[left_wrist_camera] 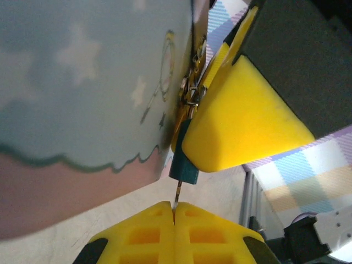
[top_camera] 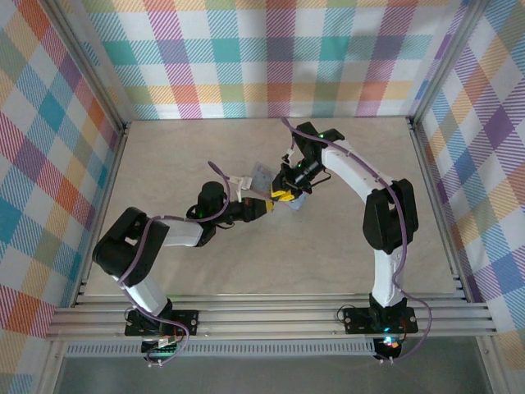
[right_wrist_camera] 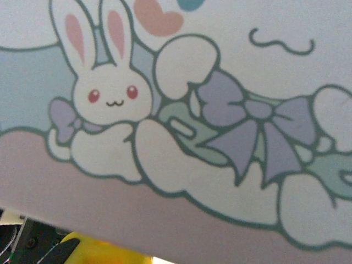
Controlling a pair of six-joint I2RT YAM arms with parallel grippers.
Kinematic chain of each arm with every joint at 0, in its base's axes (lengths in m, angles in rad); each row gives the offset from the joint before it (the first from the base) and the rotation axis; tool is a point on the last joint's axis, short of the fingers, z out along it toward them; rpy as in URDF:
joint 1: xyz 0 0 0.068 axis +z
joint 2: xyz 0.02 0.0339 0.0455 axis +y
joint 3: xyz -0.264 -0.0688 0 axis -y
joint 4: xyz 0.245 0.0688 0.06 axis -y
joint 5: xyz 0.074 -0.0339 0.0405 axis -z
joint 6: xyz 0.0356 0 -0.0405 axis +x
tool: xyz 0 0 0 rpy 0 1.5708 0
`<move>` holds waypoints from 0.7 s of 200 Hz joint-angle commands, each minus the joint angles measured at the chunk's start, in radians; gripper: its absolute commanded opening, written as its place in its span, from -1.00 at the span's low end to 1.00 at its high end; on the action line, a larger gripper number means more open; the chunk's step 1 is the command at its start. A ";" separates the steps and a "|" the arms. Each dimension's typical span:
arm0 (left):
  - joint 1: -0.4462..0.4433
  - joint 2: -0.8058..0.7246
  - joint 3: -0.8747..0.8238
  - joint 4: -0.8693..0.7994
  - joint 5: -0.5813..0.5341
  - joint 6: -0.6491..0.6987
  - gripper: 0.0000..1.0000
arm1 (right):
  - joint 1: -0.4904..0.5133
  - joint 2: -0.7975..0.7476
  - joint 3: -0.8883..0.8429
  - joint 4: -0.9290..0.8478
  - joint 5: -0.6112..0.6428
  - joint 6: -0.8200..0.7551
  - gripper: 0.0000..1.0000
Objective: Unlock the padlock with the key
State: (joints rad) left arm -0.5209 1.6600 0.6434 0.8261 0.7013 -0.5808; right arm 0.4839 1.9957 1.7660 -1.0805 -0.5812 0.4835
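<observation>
The tiny dark teal padlock (left_wrist_camera: 184, 170) hangs at the clasp on the edge of a pastel tin box (left_wrist_camera: 82, 71). A thin key (left_wrist_camera: 176, 193) points up into the padlock's underside. My left gripper (left_wrist_camera: 174, 208) is shut on the key, its yellow fingers pressed together. A yellow finger (left_wrist_camera: 242, 126) of my right gripper lies against the padlock's top, covering it; its other finger shows beside the first. From above, the left gripper (top_camera: 269, 205) and the right gripper (top_camera: 287, 195) meet at the box (top_camera: 261, 175) mid-table. The box's bunny-picture lid (right_wrist_camera: 192, 110) stands close before the right wrist camera.
The beige table (top_camera: 205, 263) is ringed by checked cloth walls (top_camera: 271, 57) and metal frame rails (top_camera: 271, 316). The box is lifted and tilted between the arms. A white tag or strap (top_camera: 239, 182) hangs beside the left wrist.
</observation>
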 commanded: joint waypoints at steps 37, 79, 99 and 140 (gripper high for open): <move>-0.086 -0.136 0.084 -0.083 -0.156 0.234 -1.00 | 0.038 0.051 0.060 -0.121 -0.067 -0.032 -1.00; -0.143 -0.152 0.072 -0.123 -0.268 0.286 -1.00 | 0.038 0.050 0.057 -0.125 -0.066 -0.024 -1.00; -0.172 -0.180 0.079 -0.212 -0.321 0.368 -1.00 | 0.038 0.052 0.052 -0.127 -0.067 -0.022 -1.00; -0.243 -0.216 0.093 -0.376 -0.471 0.566 -1.00 | 0.038 0.055 0.053 -0.137 -0.058 -0.017 -0.99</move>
State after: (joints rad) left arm -0.7017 1.4967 0.6781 0.4713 0.3099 -0.1905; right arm 0.4908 2.0342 1.8130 -1.2125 -0.5800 0.4702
